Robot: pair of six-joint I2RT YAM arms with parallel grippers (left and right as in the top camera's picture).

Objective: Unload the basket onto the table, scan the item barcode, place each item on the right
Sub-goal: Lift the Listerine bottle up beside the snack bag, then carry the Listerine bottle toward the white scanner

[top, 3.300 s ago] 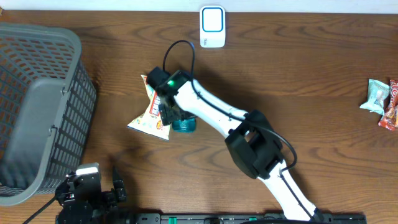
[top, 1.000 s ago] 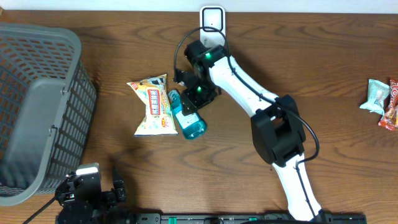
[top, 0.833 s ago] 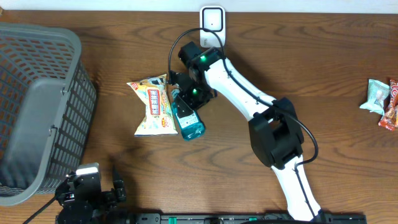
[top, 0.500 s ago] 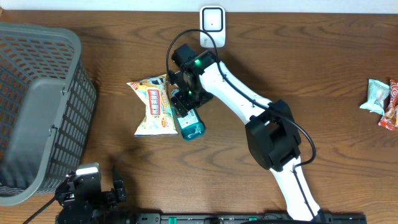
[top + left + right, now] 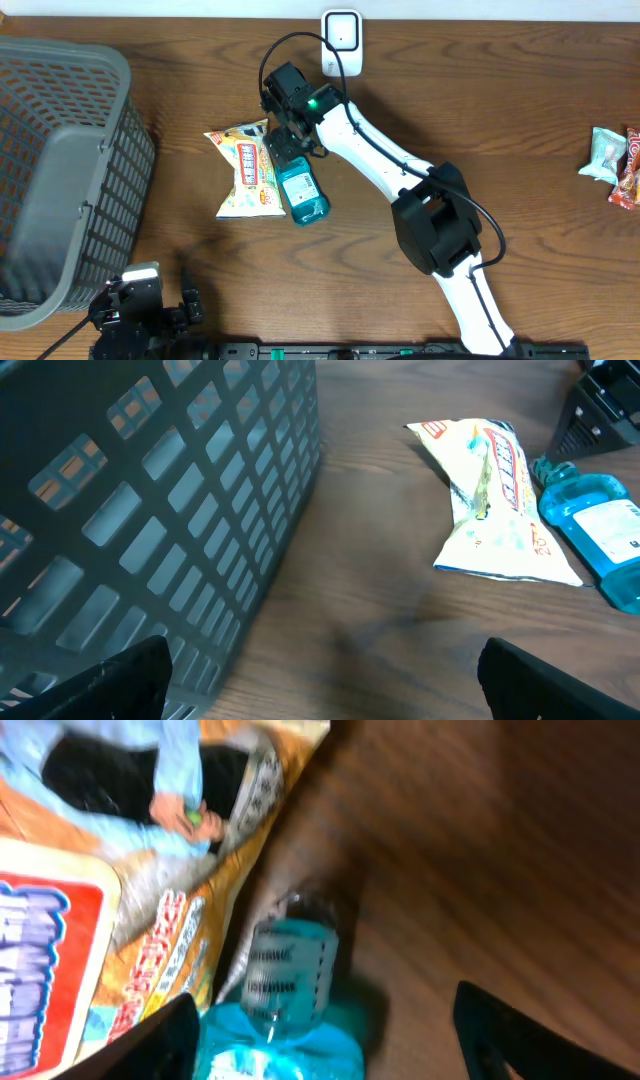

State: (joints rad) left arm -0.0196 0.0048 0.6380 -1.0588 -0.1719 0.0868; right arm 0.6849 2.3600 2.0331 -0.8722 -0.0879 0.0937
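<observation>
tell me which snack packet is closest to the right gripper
The large white-and-orange snack bag, lying beside the blue bottle at the right gripper. The pale green packet and the red packet lie far away from it.

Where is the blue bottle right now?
In the overhead view, the blue bottle lies mid-table beside the snack bag, its cap end under the right gripper.

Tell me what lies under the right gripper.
The teal bottle lies there, beside the snack bag. Overhead, the right gripper covers its cap end; the right wrist view shows the neck between open fingers, not gripped.
</observation>
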